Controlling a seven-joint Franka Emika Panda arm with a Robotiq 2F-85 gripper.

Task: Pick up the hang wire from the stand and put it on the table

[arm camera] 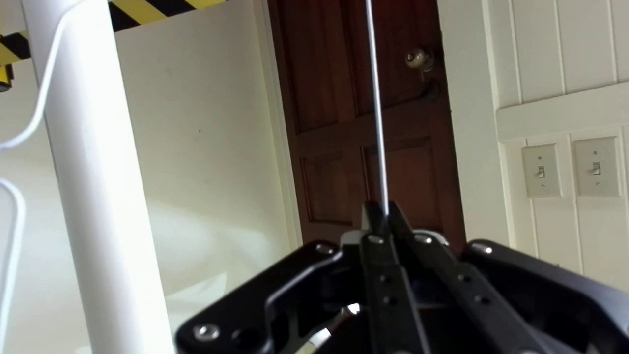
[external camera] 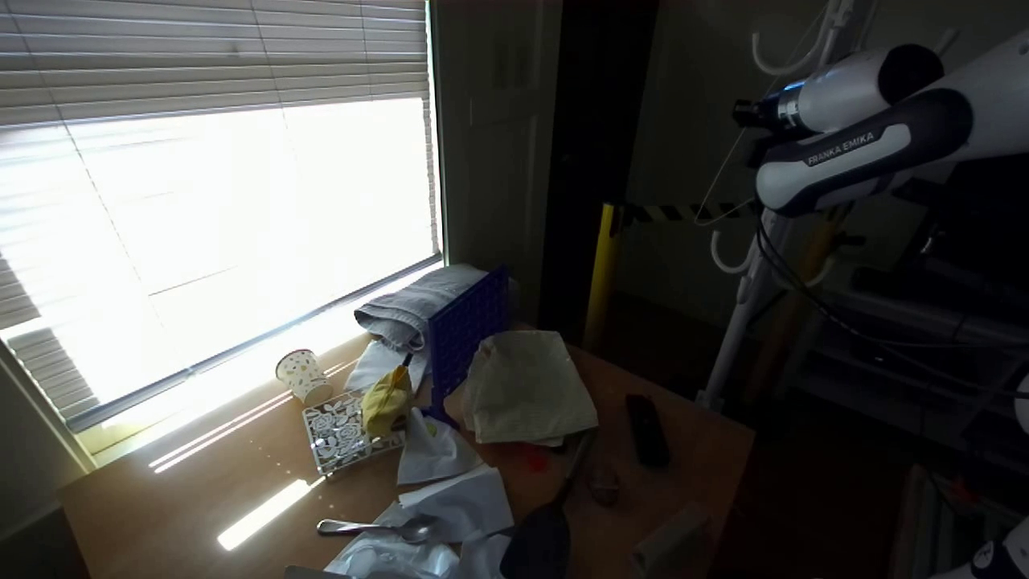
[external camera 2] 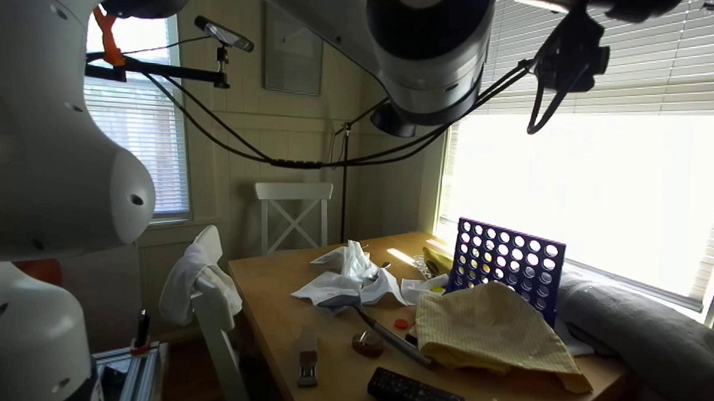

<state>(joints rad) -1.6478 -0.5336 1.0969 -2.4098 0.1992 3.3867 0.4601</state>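
Observation:
The hang wire [external camera: 718, 174] is a thin pale line bending to a corner beside the arm in an exterior view. In the wrist view it is a straight silver wire [arm camera: 377, 108] running up from between my fingertips. My gripper [external camera: 738, 114] is shut on it, high beside the stand; its fingertips [arm camera: 385, 211] pinch the wire. The stand [external camera: 733, 342] is a tall white pole with curved hooks, partly hidden by the arm; its pole [arm camera: 98, 182] fills the left of the wrist view. The table [external camera: 137, 531] is the wooden top below, also in an exterior view [external camera 2: 270, 316].
On the table are a cream cloth [external camera: 530, 386], a blue game grid [external camera: 466, 330], a paper cup [external camera: 305, 376], a black remote [external camera: 648, 430], a dark spatula [external camera: 540, 539] and white papers [external camera: 458, 507]. A yellow post [external camera: 601, 277] stands behind. A thin white curved strand [arm camera: 42, 98] crosses the pole.

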